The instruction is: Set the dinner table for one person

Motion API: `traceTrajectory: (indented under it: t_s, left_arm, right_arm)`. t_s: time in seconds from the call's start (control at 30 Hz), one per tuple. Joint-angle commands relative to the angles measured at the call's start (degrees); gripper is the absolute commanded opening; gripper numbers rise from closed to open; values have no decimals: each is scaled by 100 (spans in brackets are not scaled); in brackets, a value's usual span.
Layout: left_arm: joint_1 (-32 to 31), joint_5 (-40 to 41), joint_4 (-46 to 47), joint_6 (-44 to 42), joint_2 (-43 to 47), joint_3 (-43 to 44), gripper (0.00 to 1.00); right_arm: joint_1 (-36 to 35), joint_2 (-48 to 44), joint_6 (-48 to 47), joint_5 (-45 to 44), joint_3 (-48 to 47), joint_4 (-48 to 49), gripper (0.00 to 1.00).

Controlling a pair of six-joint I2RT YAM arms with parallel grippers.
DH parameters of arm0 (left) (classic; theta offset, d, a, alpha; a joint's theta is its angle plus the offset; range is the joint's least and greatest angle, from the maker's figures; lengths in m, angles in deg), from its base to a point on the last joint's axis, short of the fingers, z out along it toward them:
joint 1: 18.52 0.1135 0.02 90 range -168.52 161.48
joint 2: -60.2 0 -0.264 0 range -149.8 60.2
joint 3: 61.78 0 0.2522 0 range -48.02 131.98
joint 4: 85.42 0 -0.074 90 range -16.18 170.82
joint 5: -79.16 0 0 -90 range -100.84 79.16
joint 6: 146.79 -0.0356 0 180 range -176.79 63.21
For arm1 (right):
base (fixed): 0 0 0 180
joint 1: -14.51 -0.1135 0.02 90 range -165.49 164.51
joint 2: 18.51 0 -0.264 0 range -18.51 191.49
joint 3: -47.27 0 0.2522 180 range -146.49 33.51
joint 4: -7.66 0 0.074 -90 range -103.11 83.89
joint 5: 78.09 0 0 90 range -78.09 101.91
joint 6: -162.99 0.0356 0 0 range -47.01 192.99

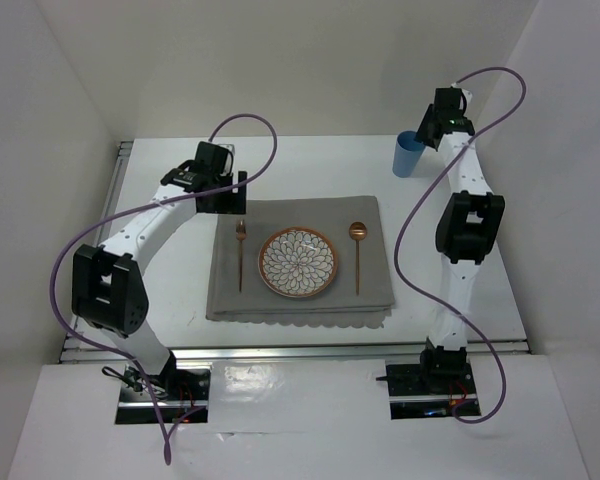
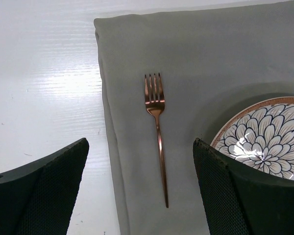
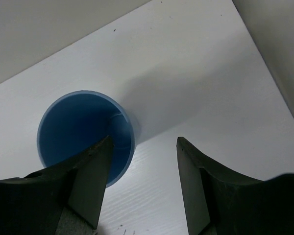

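Lying beneath left gripper (image 2: 139, 147), dinner table (image 2: 39, 73)

Grey placemat (image 1: 300, 300); copper fork (image 2: 157, 132), spoon (image 1: 358, 255); floral white plate (image 1: 297, 262), copper rim; blue cup (image 3: 83, 129); white dinner table (image 1: 310, 160).

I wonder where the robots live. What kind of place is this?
Probably a robot test booth, not a home: white walls box in a rail-edged dinner table, left arm and right arm are bolted at its near edge, and one plate sits on a grey placemat.
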Motion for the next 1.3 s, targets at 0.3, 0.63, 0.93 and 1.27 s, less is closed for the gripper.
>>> traceTrajectory:
  t_s: [0.3, 0.63, 0.93, 1.27]
  left_arm:
    - [122, 44, 22, -112, -91, 124, 92]
    - [122, 43, 22, -218, -38, 123, 92]
    - [359, -97, 136, -323, 225, -272, 92]
    - [473, -220, 136, -323, 401, -430, 92]
  right_arm:
    - [34, 395, -26, 124, -124, 376, 2]
    - [-1132, -1613, -782, -791, 761, -432, 0]
    - [-2231, -2708, -62, 167, 2511, -495, 0]
    - [-2637, -2463, 167, 158, 3022, -142, 0]
